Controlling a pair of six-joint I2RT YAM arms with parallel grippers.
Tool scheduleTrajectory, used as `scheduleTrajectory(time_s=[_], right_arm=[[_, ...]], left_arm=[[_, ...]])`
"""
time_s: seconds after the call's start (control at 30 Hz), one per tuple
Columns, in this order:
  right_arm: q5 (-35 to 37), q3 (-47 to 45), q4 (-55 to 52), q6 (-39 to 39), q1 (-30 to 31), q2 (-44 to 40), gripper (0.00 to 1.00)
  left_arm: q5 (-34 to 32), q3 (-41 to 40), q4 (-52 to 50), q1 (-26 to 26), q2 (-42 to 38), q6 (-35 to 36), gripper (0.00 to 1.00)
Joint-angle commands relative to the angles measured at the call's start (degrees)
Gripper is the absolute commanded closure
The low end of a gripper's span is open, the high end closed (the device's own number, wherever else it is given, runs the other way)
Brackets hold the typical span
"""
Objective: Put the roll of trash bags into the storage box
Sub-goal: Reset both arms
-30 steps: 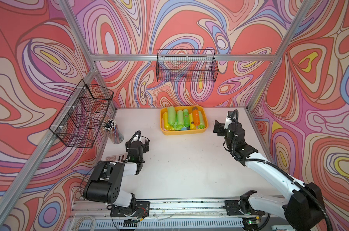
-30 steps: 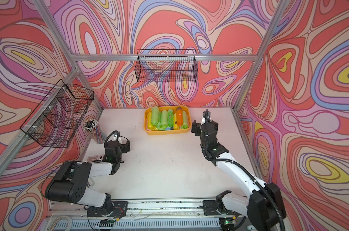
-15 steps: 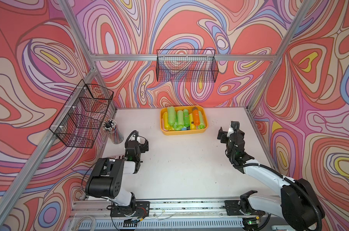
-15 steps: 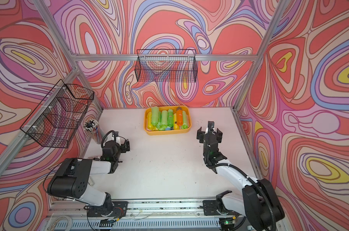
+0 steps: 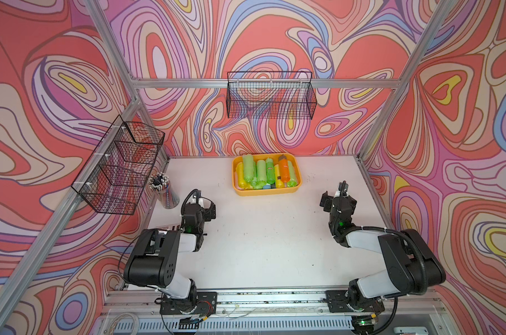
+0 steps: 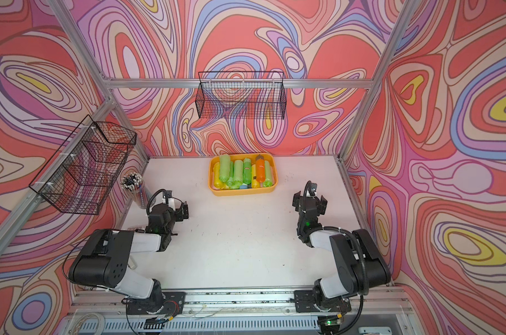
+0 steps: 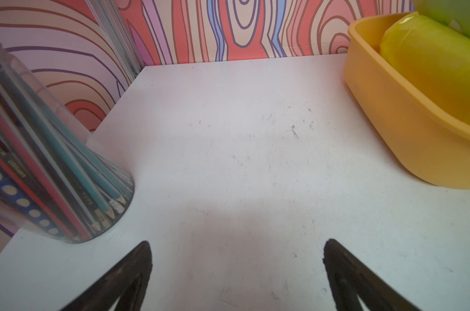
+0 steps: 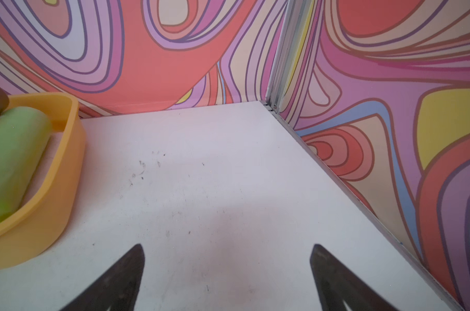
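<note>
On my left, near the cup of pencils [image 5: 163,188], my left gripper [image 7: 236,247] stands wide and empty over the table [image 5: 263,240]. In the middle, at the far edge, the storage box [image 5: 265,192] already holds each roll of trash bags [image 5: 248,171] I can see; I judge such a roll light, somewhat soft and slippery in its film, so I would take it across the middle of its body, gently. On my right, my right gripper [image 8: 225,249] is wide too, holding nothing.
</note>
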Motion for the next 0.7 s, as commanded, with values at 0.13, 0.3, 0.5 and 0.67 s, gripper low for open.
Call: scheduleTrajectory(time_s=[0.13, 0.3, 0.5, 0.67], right_arm=[[-1.95, 2.4, 5.11, -0.63, -1.97, 5.67, 0.02], [-13.82, 4.06, 2.21, -1.75, -4.28, 6.37, 0.02], [-20.02, 5.08, 1.56, -1.99, -6.62, 7.17, 0.02], [-21.01, -0.49, 14.45, -1.46, -8.13, 9.18, 0.02]], left_arm=[[0.26, 0.14, 2.23, 0.13, 0.24, 0.12, 0.0], [0.38, 0.14, 2.15, 0.12, 0.28, 0.06, 0.0], [0.34, 0.14, 2.15, 0.12, 0.25, 0.15, 0.0], [0.4, 0.14, 2.1, 0.13, 0.28, 0.14, 0.0]])
